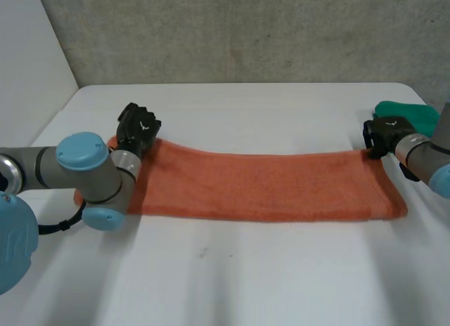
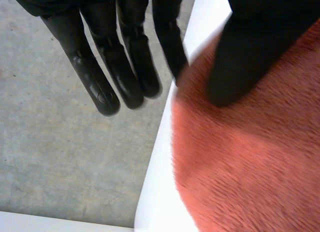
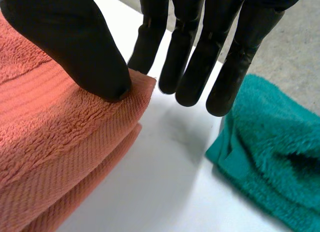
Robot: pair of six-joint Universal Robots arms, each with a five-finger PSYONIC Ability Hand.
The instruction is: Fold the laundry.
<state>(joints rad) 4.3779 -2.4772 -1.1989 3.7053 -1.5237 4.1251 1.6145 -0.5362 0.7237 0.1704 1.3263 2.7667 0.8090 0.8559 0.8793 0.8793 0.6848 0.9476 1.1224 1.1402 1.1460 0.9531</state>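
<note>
**Both hands pinching the far corners of the orange towel**

The orange towel (image 1: 260, 185) is lying as a long folded strip across the middle of the frame in the head view, running from centre left to centre right on the white table (image 1: 246, 284). In the right wrist view its end is showing two stacked layers.

The left hand (image 1: 138, 129) is sitting at the strip's far left corner, in the upper left of the head view. In its own wrist view the thumb is lying on top of the towel and the nearest finger is meeting the towel's edge, pinching the corner, while the other fingers (image 2: 105, 87) are pointing straight out past the table's edge.

The right hand (image 1: 383, 133) is sitting at the far right corner, at the right edge of the frame. Its thumb is pressing down on the corner against the first finger behind it, nipping the cloth; the remaining fingers (image 3: 230, 67) are hanging straight over bare table.

A green towel (image 1: 411, 114) is lying bunched just beyond the right hand, near the orange towel but apart from it.
</note>
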